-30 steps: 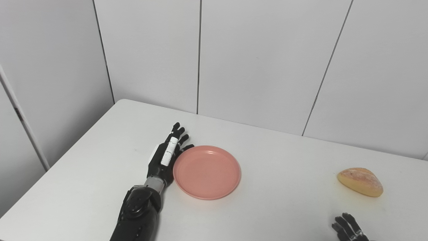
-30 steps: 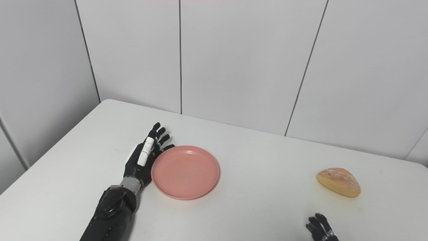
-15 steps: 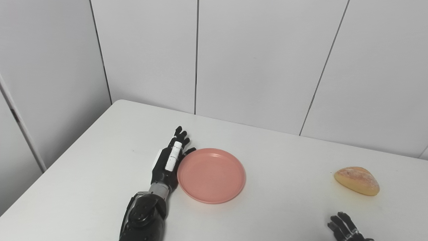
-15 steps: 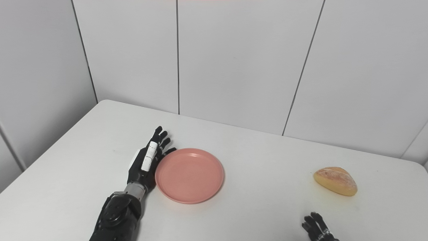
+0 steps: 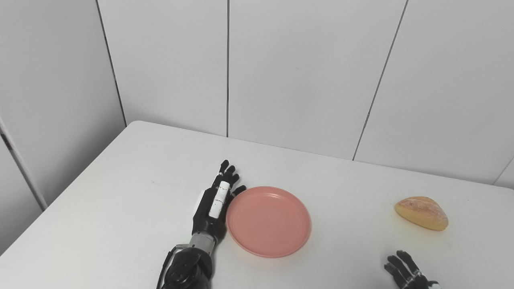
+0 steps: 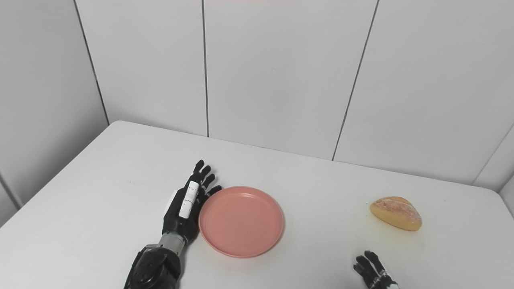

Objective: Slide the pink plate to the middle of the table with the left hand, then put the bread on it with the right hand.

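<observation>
A round pink plate (image 5: 268, 220) lies flat on the white table (image 5: 120, 192), left of the middle. My left hand (image 5: 213, 206) stands on edge, open, with its fingers stretched away from me. Its palm side rests against the plate's left rim. A golden bread roll (image 5: 421, 213) sits on the table at the right, well apart from the plate. Only the spread fingertips of my right hand (image 5: 403, 270) show at the bottom edge, open and empty, in front of the bread.
White wall panels (image 5: 305, 76) rise right behind the table's far edge. The table's left edge (image 5: 76, 180) runs diagonally, with more white wall panels beyond. Bare tabletop lies between the plate and the bread.
My left hand has pushed the plate rightward and a bit nearer; plate and hand moved together. The camera view has also shifted. The bread and the right hand stay as they were.
</observation>
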{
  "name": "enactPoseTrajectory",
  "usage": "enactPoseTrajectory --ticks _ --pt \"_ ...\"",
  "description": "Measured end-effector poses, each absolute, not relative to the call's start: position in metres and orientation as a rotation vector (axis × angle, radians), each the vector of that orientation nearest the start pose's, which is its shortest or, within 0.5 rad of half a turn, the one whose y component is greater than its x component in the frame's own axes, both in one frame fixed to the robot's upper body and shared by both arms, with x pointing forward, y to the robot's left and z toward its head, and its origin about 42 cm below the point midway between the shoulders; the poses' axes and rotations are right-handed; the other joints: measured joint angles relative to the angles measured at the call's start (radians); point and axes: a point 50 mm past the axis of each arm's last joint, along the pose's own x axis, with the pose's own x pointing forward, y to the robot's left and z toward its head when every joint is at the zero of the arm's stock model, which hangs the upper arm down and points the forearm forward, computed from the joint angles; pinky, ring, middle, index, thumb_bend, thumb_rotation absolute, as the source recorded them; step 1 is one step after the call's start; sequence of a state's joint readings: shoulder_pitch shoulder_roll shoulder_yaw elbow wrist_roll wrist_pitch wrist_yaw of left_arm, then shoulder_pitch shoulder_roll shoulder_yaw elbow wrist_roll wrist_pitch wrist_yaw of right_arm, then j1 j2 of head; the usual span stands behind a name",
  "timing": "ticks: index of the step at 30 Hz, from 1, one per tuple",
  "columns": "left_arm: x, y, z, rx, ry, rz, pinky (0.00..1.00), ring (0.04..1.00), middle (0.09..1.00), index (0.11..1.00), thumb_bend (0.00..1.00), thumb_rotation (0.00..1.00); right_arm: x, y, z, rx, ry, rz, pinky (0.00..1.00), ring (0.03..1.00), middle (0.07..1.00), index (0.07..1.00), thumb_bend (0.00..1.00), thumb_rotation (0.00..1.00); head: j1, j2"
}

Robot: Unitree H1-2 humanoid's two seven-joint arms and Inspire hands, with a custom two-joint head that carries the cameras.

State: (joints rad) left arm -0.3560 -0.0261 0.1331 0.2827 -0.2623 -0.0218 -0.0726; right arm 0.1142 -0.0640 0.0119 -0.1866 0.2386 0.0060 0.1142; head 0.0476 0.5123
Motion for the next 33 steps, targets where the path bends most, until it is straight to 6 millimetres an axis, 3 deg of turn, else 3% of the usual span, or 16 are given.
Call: enactPoseTrajectory --ticks 16,24,33 --pt "0.380 0.169 0.135 -0.379 -0.102 -0.041 0.89 0.977 1.000 1.000 0.90 0.76 0.246 -0.216 0.120 0.176 -0.076 0.104 0.99 0.855 0.847 0.861 0.85 0.98 -0.045 0.015" --pt "0.379 0.153 0.136 -0.388 -0.113 -0.039 0.86 0.965 1.000 1.000 0.92 0.76 0.245 -0.212 0.121 0.162 -0.079 0.108 0.99 0.856 0.844 0.855 0.86 0.97 -0.052 0.021" --pt "0.378 0.145 0.136 -0.410 -0.110 -0.037 0.89 0.974 1.000 1.000 0.92 0.76 0.244 -0.211 0.121 0.154 -0.078 0.107 0.97 0.847 0.837 0.849 0.85 0.98 -0.069 0.029"
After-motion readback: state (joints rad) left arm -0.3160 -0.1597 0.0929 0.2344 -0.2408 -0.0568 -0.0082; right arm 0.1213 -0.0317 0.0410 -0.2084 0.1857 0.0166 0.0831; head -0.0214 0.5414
